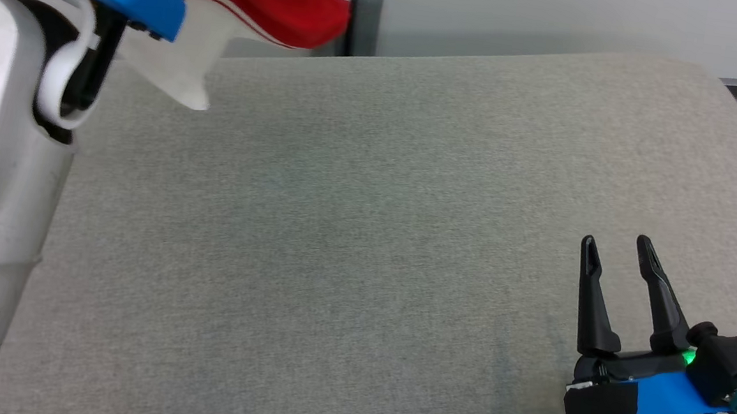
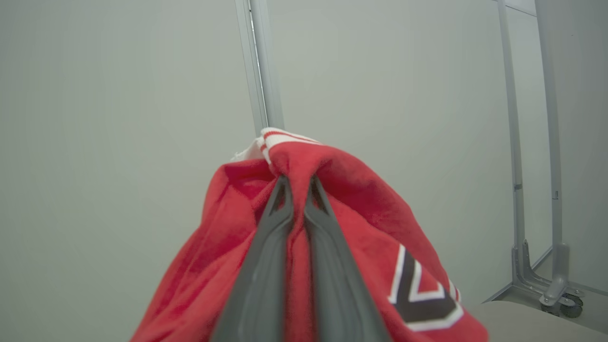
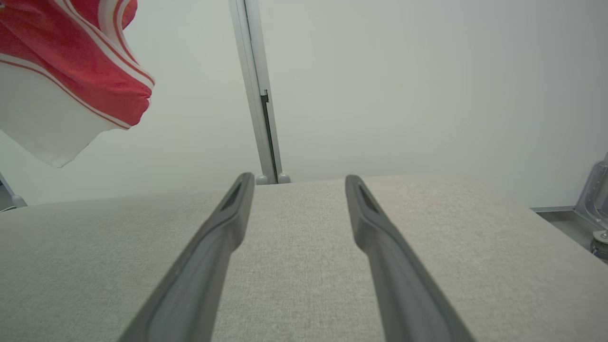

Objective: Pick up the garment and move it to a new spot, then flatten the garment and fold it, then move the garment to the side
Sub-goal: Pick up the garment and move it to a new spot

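Clamped on a bunched fold of the red garment (image 2: 370, 213), my left gripper (image 2: 297, 183) had its two dark fingers (image 2: 266, 266) pressed almost together, with cloth squeezed between them just below a white striped edge. In the head view the garment hung at the upper left of the frame, beside my pale left forearm. Its white lower end dangled toward the far left part of the grey padded table (image 1: 365, 235). From the right wrist view, where it showed at the upper left, the cloth looked to be off the surface.

At the lower right of the head view my right gripper (image 1: 617, 244) sat low over the table with its fingers spread wide and nothing between them, well apart from the garment.

I judged the first step to be in hand: the garment was picked up and being carried, but not yet set down at a new spot. The next move called for bringing the cloth over the bare middle of the table and lowering it so that it draped out rather than dropping in a heap. With only one pinch on a bunched fold, I expected the right gripper would have to take a second edge before any flattening.
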You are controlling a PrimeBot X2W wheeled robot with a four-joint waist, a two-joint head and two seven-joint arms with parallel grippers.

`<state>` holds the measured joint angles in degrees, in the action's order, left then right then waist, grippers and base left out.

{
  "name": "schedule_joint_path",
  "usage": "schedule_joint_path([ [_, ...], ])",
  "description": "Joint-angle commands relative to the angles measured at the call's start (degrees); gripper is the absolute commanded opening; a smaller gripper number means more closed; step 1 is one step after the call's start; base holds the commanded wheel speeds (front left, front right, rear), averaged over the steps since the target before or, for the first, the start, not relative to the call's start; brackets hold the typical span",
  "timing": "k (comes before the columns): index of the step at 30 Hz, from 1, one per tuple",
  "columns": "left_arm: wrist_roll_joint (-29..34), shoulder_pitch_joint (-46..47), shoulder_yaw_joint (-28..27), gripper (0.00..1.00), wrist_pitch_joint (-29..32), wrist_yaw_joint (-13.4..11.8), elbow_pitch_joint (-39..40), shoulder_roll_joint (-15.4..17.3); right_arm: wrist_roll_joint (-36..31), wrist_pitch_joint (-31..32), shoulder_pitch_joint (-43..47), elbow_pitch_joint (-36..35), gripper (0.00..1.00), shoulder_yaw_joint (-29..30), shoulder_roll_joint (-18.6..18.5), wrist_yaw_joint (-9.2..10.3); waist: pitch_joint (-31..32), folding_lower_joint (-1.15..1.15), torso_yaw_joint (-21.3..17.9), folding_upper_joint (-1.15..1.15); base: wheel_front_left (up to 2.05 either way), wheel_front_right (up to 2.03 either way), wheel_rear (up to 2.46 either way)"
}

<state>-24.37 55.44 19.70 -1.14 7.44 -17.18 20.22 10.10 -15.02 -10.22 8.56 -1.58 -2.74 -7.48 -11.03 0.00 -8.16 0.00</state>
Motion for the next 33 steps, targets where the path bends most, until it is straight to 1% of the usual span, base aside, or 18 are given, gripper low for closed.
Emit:
schedule_joint_path([
  [1,-1.0,0.8,1.3,0.00,-0.3,0.0,1.5,-1.0,0.9,-0.2,0.8,-0.4,1.00,-0.6,-0.3,-0.03,1.1,0.00,-3.0,0.00,0.00,0.00,0.00],
  [5,-1.9,-1.0,3.4,0.00,-0.4,0.0,1.9,-2.1,1.5,-0.2,0.9,-0.9,1.00,-2.0,-0.3,-0.03,1.0,0.00,-6.0,0.00,0.00,0.00,0.00],
  [9,-2.7,-4.6,6.1,0.00,-0.2,0.0,-0.3,-3.6,2.0,-0.2,1.1,-1.4,1.00,-2.4,-0.3,-0.03,0.6,0.00,-7.2,0.00,0.00,0.00,0.00],
  [10,-2.7,-4.6,6.1,0.00,-0.2,0.0,-0.3,-3.6,2.0,-0.2,1.1,-1.4,1.00,-2.4,-0.3,-0.03,0.6,0.00,-7.2,0.00,0.00,0.00,0.00],
  [14,-3.8,-10.1,8.9,0.00,-1.2,0.0,-3.9,-4.9,2.2,-0.2,0.9,-1.7,1.00,-2.5,-0.2,-0.03,0.0,0.00,-7.6,0.00,0.00,0.00,0.00],
  [21,-4.8,-19.8,14.6,0.00,-4.0,0.0,-12.5,-6.2,2.4,-0.2,0.8,-1.6,1.00,-2.0,-0.3,-0.03,-0.5,0.00,-7.5,0.00,0.00,0.00,0.00],
  [27,-5.7,-24.5,17.8,0.00,-6.5,0.0,-17.1,-7.6,1.7,-0.2,1.5,-1.4,1.00,-0.9,-0.3,-0.03,-0.2,0.00,-6.4,0.00,0.00,0.00,0.00],
  [28,-5.7,-24.8,17.9,0.22,-7.2,0.0,-17.6,-7.8,1.6,-0.2,1.4,-1.2,1.00,-1.0,-0.2,-0.03,0.1,0.00,-6.1,0.00,0.00,0.00,0.00],
  [29,-5.3,-24.6,17.9,1.00,-8.7,-0.2,-17.5,-8.1,1.5,-0.2,1.4,-1.2,1.00,-1.0,-0.3,-0.03,0.3,0.00,-5.9,0.00,0.00,0.00,0.00],
  [33,-4.5,-24.9,17.7,1.00,-12.3,-0.4,-15.8,-8.7,1.5,-0.2,2.0,-1.1,1.00,-0.7,-0.3,-0.03,1.6,0.00,-4.6,0.00,0.00,0.00,0.00],
])
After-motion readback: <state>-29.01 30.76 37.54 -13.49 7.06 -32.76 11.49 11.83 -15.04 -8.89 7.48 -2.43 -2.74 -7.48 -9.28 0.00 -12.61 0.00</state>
